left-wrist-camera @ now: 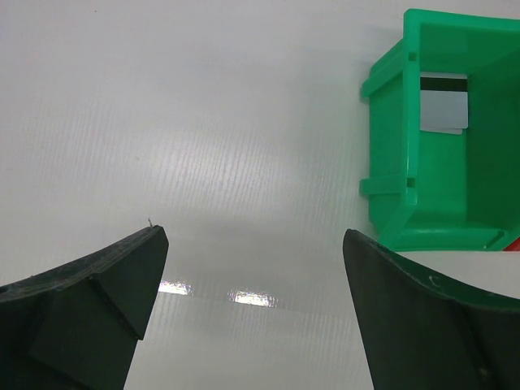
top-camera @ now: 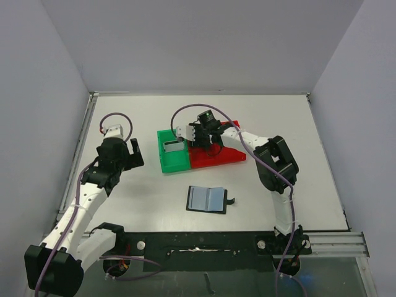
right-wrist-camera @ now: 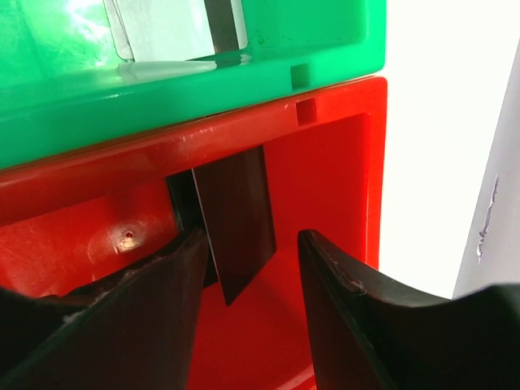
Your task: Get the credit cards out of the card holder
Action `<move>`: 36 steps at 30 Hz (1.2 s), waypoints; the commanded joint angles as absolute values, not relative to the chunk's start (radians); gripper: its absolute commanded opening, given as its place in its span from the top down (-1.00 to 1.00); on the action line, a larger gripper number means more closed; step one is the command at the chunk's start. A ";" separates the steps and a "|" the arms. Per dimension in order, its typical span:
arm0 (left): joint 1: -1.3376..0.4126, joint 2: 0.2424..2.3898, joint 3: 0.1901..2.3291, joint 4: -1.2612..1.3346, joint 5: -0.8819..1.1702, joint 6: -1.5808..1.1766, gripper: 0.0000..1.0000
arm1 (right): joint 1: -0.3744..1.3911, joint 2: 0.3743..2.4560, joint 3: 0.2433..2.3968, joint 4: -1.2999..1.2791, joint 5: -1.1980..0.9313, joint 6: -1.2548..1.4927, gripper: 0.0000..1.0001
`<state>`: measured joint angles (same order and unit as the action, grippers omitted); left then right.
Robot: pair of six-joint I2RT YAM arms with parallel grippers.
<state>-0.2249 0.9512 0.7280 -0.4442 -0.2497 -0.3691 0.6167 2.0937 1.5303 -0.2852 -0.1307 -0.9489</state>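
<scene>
1. The card holder [top-camera: 207,199] lies open and flat on the white table [top-camera: 278,185], nearest the arm bases. It is a black bifold with glossy grey-blue pockets, and a small strap tab [top-camera: 231,200] pokes off its right edge.
2. The left gripper [left-wrist-camera: 253,236] hovers over faintly ribbed tabletop just left of the green bin [left-wrist-camera: 388,122]. Its dark wedge-shaped fingers are spread wide with nothing between them.
3. The green bin and the red bin [right-wrist-camera: 341,187] are shiny moulded plastic, set side against side. A silvery-grey card [left-wrist-camera: 444,104] with a dark stripe lies flat on the green floor.
4. The right gripper [right-wrist-camera: 252,240] reaches into the red bin with its jaws partway apart. A thin dark card [right-wrist-camera: 236,219] stands tilted between them against the wall by the green bin. It is clear of the right finger; whether it touches the left one is hard to tell.
</scene>
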 commanded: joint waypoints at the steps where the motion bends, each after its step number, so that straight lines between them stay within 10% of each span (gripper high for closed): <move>1: -0.218 0.957 0.748 -0.405 -0.232 -0.351 -0.79 | 0.618 2.119 1.595 -0.304 -0.168 -0.936 0.00; 22: -0.218 0.972 0.750 -0.407 -0.216 -0.350 -0.79 | 0.610 2.074 1.625 -0.285 -0.191 -0.842 -0.12; 36: -0.218 0.959 0.753 -0.408 -0.215 -0.349 -0.79 | 0.602 1.666 1.326 0.025 -0.142 -0.491 -0.30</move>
<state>-0.2249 0.9756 0.7280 -0.4442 -0.2268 -0.3607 0.6083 1.8614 1.4281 -0.1761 -0.1715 -0.6918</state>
